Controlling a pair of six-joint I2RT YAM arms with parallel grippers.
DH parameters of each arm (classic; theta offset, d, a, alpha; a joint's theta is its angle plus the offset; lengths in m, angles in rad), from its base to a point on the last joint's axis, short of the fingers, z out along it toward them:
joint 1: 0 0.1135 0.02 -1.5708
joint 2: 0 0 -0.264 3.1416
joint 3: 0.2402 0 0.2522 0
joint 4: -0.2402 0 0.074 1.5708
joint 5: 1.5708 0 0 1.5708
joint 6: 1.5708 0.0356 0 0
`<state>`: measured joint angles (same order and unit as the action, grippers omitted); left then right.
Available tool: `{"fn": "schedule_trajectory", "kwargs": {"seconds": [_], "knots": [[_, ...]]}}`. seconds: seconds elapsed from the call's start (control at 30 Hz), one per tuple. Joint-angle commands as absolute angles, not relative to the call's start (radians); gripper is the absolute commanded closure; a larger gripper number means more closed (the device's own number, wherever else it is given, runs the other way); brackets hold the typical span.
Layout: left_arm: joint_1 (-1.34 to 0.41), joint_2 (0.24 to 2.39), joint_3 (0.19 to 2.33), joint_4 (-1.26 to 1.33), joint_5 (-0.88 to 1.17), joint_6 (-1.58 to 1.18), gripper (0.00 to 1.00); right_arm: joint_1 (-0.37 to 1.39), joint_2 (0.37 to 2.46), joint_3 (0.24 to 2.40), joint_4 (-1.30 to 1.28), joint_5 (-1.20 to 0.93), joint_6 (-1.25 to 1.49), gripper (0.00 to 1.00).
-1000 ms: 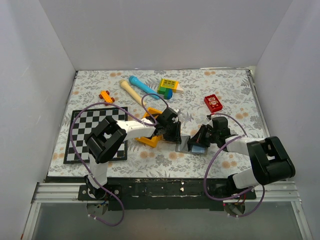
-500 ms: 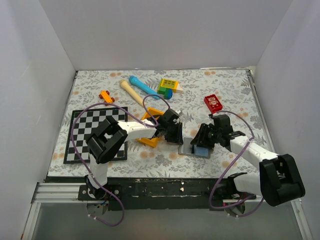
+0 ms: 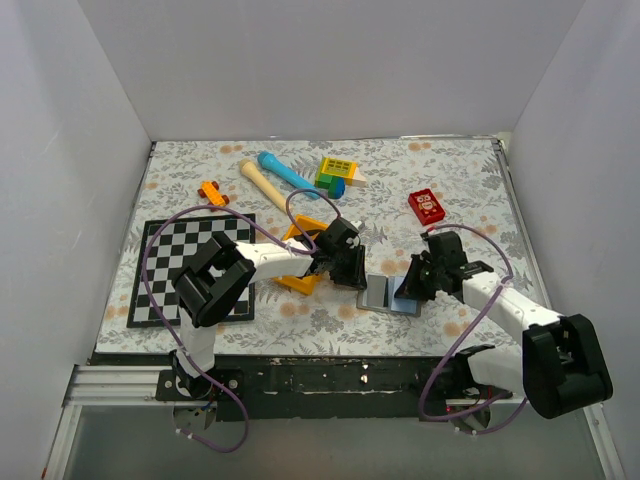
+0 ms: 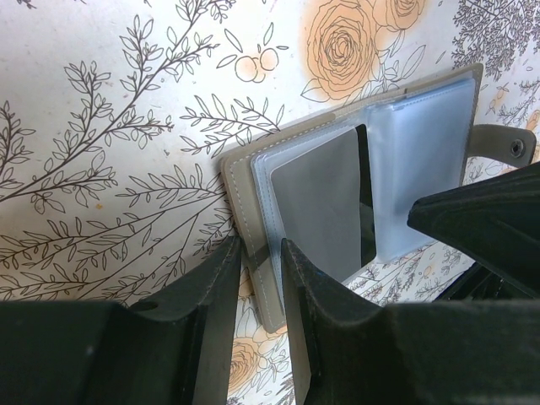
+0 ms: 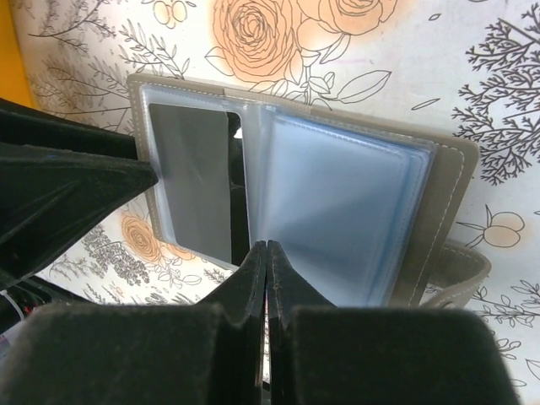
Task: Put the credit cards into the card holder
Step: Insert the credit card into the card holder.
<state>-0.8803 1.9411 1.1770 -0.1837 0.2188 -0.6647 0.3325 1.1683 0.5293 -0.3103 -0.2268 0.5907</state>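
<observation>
Card holder (image 3: 388, 296) lies open flat just right of the orange tray (image 3: 297, 281), a dark credit card (image 5: 194, 181) seated in its clear pocket nearer the tray. We note the left gripper (image 4: 260, 253), between tray and holder, part open at the grey cover's edge. The right gripper (image 5: 266, 253), on the side away from the tray, has fingers pressed together; whether anything thin sits between, we cannot tell.
</observation>
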Motion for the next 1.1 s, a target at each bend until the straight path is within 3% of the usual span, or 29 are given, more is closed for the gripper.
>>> {"fn": "schedule_trajectory", "kwargs": {"seconds": [0.0,1.07], "knots": [[-0.887,1.937,1.170,-0.190,0.221,-0.658,0.75,0.336,1.207,0.565,-0.269,-0.235,0.581,0.99],[-0.891,1.925,1.152,-0.176,0.227,-0.666,0.76,0.407,1.335,0.540,-0.120,-0.307,0.640,0.99]]}}
